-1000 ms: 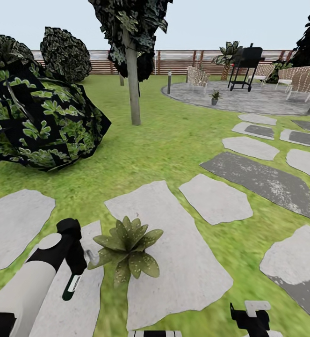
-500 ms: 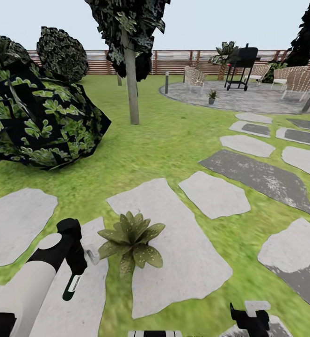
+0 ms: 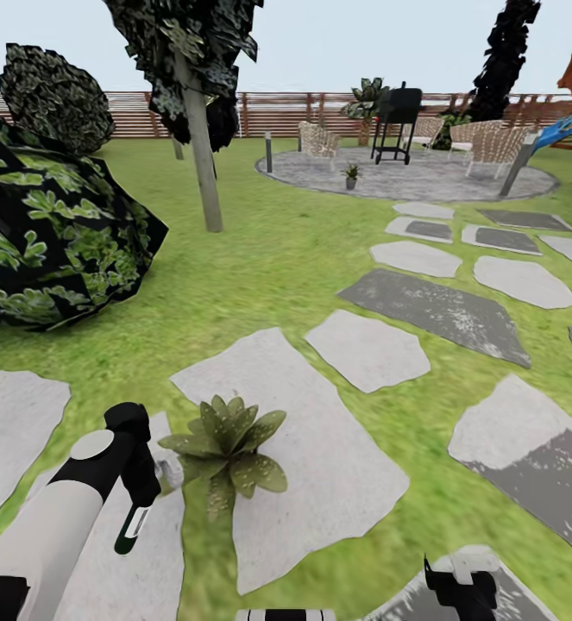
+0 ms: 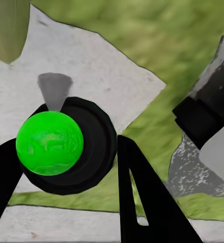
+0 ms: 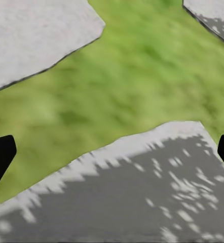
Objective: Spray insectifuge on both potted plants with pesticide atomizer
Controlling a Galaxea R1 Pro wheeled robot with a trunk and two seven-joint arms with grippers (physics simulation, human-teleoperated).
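In the head view my left gripper [image 3: 141,487] is shut on the pesticide atomizer [image 3: 133,526], whose dark body hangs below the fingers and whose pale head points at the near potted plant [image 3: 225,444]. That green rosette sits on a large grey stepping stone [image 3: 320,466], just right of the gripper. In the left wrist view the atomizer [image 4: 66,147] appears as a black round shape with a bright green ball, held between the black fingers [image 4: 137,197]. A second potted plant [image 3: 350,176] stands far off on the round patio [image 3: 424,183]. My right gripper [image 3: 460,588] [image 5: 112,152] is open over grass and stone.
A big dark shrub [image 3: 53,233] fills the left side and a tree trunk [image 3: 204,164] stands behind it. Stepping stones [image 3: 432,306] lead to the patio with a black grill [image 3: 398,112], wicker chairs [image 3: 318,138] and a short lamp post [image 3: 268,152]. A wooden fence [image 3: 277,112] closes the lawn.
The whole head view has swung to the right, so shrub, tree, patio and stones sit further left in the picture. Both arms keep their places in the picture, the atomizer still held.
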